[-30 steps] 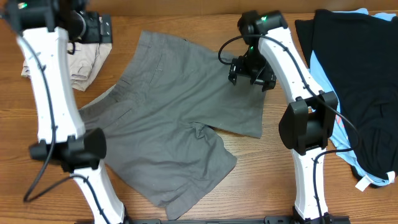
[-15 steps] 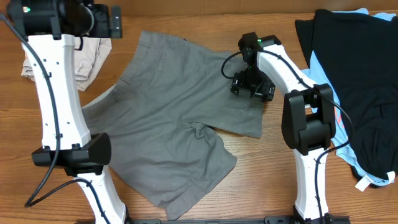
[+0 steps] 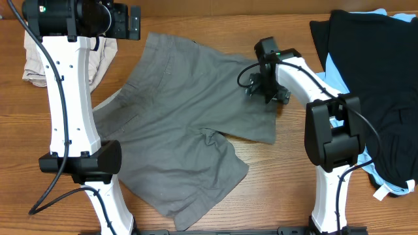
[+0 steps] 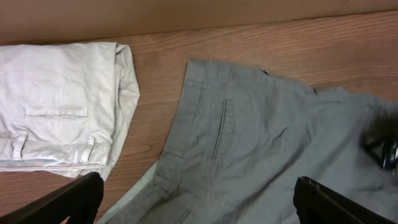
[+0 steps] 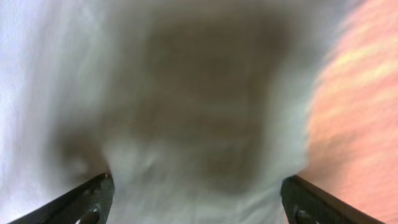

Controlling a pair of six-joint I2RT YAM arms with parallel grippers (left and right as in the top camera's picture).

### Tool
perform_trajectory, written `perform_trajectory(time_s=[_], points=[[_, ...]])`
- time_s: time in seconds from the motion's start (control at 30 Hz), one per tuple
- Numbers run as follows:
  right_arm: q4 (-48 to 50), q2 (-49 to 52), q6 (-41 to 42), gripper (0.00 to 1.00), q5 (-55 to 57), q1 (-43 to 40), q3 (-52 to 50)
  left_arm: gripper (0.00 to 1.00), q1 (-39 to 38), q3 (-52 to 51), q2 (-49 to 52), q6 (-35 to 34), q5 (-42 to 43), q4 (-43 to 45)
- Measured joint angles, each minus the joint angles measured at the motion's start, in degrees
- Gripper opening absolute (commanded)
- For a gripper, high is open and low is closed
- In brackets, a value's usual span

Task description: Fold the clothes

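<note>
The grey shorts (image 3: 183, 124) are spread flat on the table (image 3: 281, 176), their right edge directly beneath the right gripper (image 3: 266, 90), whose jaws are held wide and empty. The left gripper (image 3: 124, 22), equally wide, is held above the waistband (image 4: 233, 74), with beige folded clothes (image 4: 62, 112) beside it. A black garment (image 3: 375, 78) is piled on a light-blue garment (image 3: 335, 68) beyond the right gripper.

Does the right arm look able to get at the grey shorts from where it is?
Probably yes: the right arm hangs low over the shorts near their right edge, jaws open, and nothing lies between them.
</note>
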Motion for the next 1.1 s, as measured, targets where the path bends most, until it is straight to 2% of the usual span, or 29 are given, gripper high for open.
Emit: perform_trajectory(time_s=[0.3, 0.5, 0.6, 0.8, 0.93, 1.1], points=[[14.2, 1.3, -1.9, 0.86, 3.4, -9.1, -0.4, 1.0, -1.0, 0.0, 2.4, 0.0, 0.0, 0.0], [20.3, 2.1, -3.0, 0.86, 3.1, -11.9, -0.5, 1.0, -1.7, 0.0, 5.4, 0.0, 0.0, 0.0], [20.9, 2.2, -3.7, 0.92, 1.2, -12.7, -0.2, 1.0, -1.7, -0.2, 6.7, 0.0, 0.0, 0.0], [15.3, 3.3, -6.5, 0.92, -8.4, -14.1, 4.4, 1.0, -1.7, -0.3, 7.4, 0.0, -0.3, 0.5], [12.7, 3.6, -7.3, 0.88, -17.7, -14.2, 5.6, 1.0, -1.7, -0.3, 7.4, 0.0, -0.3, 0.3], [10.3, 3.6, -7.5, 0.71, -23.7, -13.2, 5.6, 1.0, -1.7, -0.3, 7.4, 0.0, -0.3, 0.2]])
